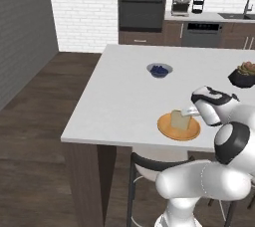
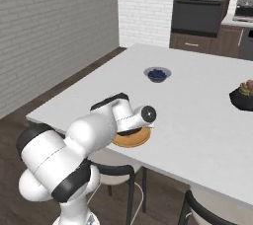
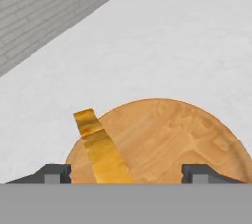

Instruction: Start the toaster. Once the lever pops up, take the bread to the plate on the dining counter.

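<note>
Bread (image 1: 180, 120) stands on edge upon the plate (image 1: 174, 130), leaning slightly, its golden crust running up between the two finger tips in the hand view — touching neither that I can make out. The gripper (image 3: 126, 173) has its jaws well apart, one tip on either side of the slice with clear gaps, so the slice is judged released and resting on its own weight. The plate sits near the front edge of the dining counter (image 1: 119, 96), above a stool, which puts it within easy reach of the arm from the base's side; that likely explains why the hand comes in low and nearly level across the edge. The delivery step appears complete in position, though the tilted slice could topple flat when the hand draws away — no harm to the task if it stays on the plate. Further in, toward the middle of the counter, stands a small bowl of blue berries (image 1: 159, 69), well apart from the plate. A dark pot (image 1: 243, 75) holding a plant sits toward the right edge. Beyond the far edge, a wall oven (image 1: 142, 8) is set into dark cabinetry.
</note>
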Motion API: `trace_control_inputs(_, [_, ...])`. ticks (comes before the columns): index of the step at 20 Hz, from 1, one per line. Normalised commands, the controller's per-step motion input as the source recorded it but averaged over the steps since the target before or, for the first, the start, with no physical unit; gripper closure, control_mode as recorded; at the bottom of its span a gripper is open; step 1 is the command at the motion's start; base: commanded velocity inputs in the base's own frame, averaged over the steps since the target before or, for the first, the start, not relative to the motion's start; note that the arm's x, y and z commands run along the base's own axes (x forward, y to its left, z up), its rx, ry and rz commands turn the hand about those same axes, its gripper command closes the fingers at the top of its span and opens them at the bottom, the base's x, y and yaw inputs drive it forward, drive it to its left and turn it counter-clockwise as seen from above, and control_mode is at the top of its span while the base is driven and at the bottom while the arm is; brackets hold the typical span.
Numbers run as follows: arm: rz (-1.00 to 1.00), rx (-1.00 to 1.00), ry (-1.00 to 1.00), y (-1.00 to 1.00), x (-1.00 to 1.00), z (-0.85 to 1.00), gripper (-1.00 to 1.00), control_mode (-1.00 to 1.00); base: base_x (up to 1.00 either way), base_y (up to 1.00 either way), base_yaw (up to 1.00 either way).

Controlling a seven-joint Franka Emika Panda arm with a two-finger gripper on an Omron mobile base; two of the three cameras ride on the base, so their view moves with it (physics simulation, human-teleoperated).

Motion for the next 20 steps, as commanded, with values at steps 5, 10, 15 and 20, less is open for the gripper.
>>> trace_control_inputs(5, [0.0,-0.1,0.0,-0.15,0.04,-0.25,-1.0,-1.0,0.0,0.0,0.0])
trace_control_inputs(10, [0.0,-0.12,0.01,-0.33,0.0,-0.46,-1.0,-1.0,0.0,0.0,0.0])
trace_control_inputs(15, [0.0,-0.07,0.0,-0.5,0.03,-0.1,-1.0,-1.0,0.0,0.0,0.0])
trace_control_inputs(20, [0.0,-0.07,0.0,-0.33,0.02,-0.01,-1.0,-1.0,0.0,0.0,0.0])
